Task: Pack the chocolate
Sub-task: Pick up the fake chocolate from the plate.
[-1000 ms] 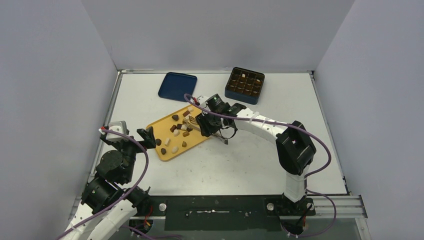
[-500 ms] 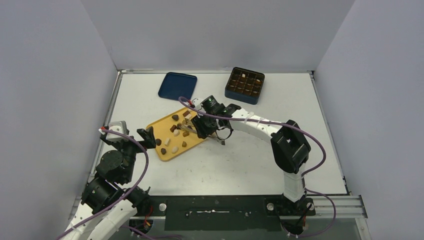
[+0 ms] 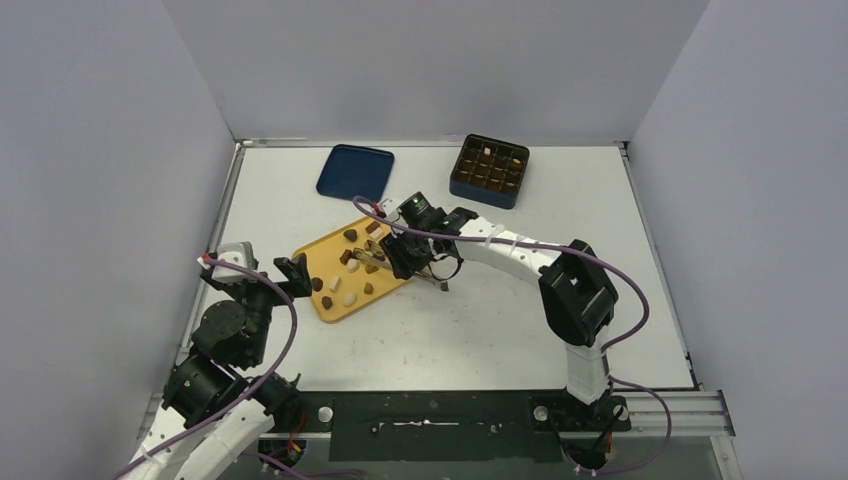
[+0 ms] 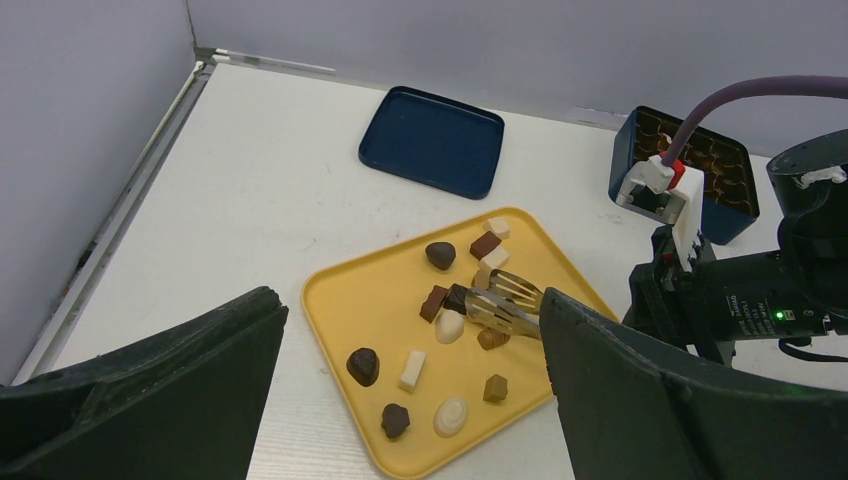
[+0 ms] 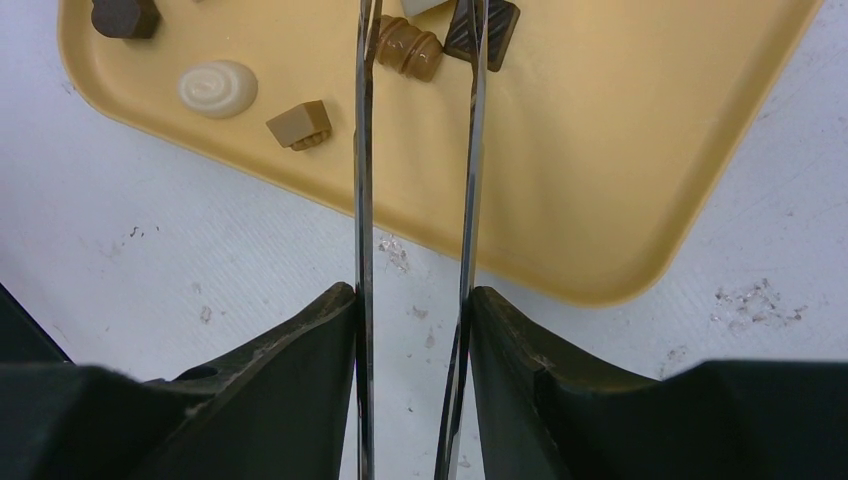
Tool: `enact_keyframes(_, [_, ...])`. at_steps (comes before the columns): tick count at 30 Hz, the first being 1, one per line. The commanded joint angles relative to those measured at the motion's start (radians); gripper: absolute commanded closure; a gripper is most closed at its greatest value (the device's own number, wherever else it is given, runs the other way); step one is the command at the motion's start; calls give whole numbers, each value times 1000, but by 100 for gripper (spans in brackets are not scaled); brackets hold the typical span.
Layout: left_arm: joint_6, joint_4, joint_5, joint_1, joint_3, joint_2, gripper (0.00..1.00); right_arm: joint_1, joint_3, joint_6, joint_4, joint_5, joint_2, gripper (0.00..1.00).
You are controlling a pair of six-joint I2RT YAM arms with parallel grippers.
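Observation:
The chocolate lies as several small dark, caramel and white pieces on a yellow tray. My right gripper is shut on a pair of metal tongs, whose two blades reach over the tray. A ridged caramel piece lies between the blade tips, and a dark square piece sits at the right blade. My left gripper stands open at the tray's left edge with nothing in it. In the left wrist view, a dark piece and a white block lie between its fingers.
A dark blue gridded box with a few pieces in its cells stands at the back right. Its flat blue lid lies at the back, left of the box. A tan block and a white swirl lie near the tray's front rim.
My right arm has carried the tongs leftward, farther over the tray among the pieces. The left arm has stayed still.

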Motion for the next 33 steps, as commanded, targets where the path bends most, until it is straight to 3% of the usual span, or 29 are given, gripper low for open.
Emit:
enact_keyframes(1, [8, 28, 1, 6, 11, 2, 3, 9, 57, -22, 10, 7, 13, 58])
enact_keyframes(11, [6, 27, 1, 6, 11, 2, 3, 13, 92, -32, -9, 27, 40, 59])
enact_keyframes(15, [6, 27, -1, 6, 10, 0, 3, 16, 95, -34, -11, 29, 34, 63])
enact_keyframes(33, [6, 28, 1, 6, 10, -1, 3, -1, 43, 18, 26, 52, -139, 72])
